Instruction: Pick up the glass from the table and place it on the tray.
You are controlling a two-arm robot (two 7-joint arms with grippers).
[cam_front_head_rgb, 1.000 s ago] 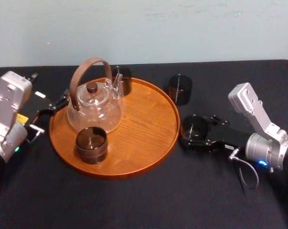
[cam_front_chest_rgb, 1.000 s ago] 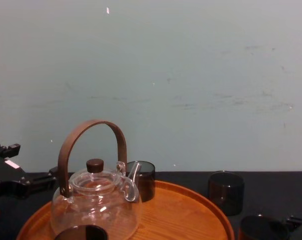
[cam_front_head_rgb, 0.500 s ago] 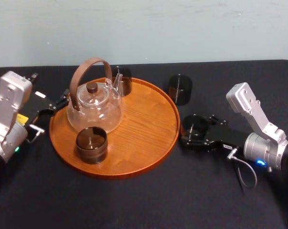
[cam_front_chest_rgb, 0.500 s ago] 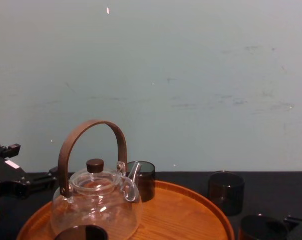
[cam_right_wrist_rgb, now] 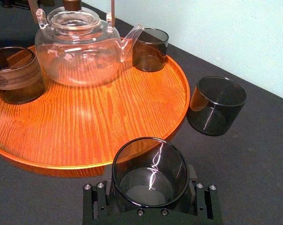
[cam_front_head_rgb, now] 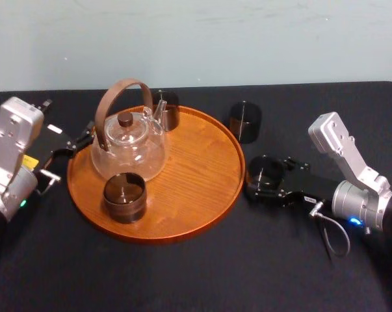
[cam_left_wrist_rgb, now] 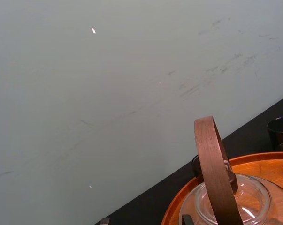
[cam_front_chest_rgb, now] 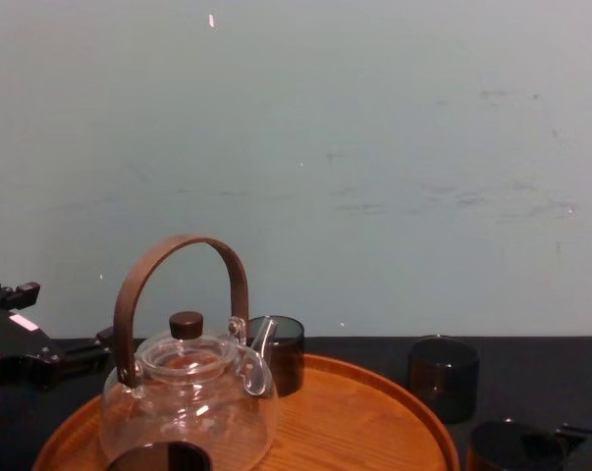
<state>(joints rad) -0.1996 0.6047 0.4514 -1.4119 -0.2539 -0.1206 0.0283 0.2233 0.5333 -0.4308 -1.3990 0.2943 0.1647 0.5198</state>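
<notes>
Hardly anything had shifted from a second before: the right arm's pale housing had edged a touch toward the tray (cam_front_head_rgb: 196, 195), while the glass (cam_right_wrist_rgb: 149, 174) and everything on the tray sat where they were. Left claw (cam_front_head_rgb: 78, 142) idle, raised, just beside the tray's left rim; could not tell how wide it stood. On the tray's left half, a clear teapot (cam_front_head_rgb: 127, 146) with a brown hoop handle, a banded cup (cam_front_head_rgb: 124, 197) in front of it and a dark cup (cam_front_head_rgb: 166, 110) by its spout at the back; the right half bare wood. A spare dark tumbler (cam_front_head_rgb: 245, 121) stood on the black counter (cam_front_head_rgb: 182, 273) past the tray's right rim. Nearer, just off that rim, the glass stood upright on the counter inside the right claw (cam_front_head_rgb: 268, 179), whose jaws lay against both its sides, apparently gripping it low down, not yet lifted. Risks as judged: smooth, thin walls held low could slip or tip once the glass rises; too shallow a lift would catch its base on the raised rim; a swing too far back could clip the spare tumbler; overshooting left would knock the teapot.
</notes>
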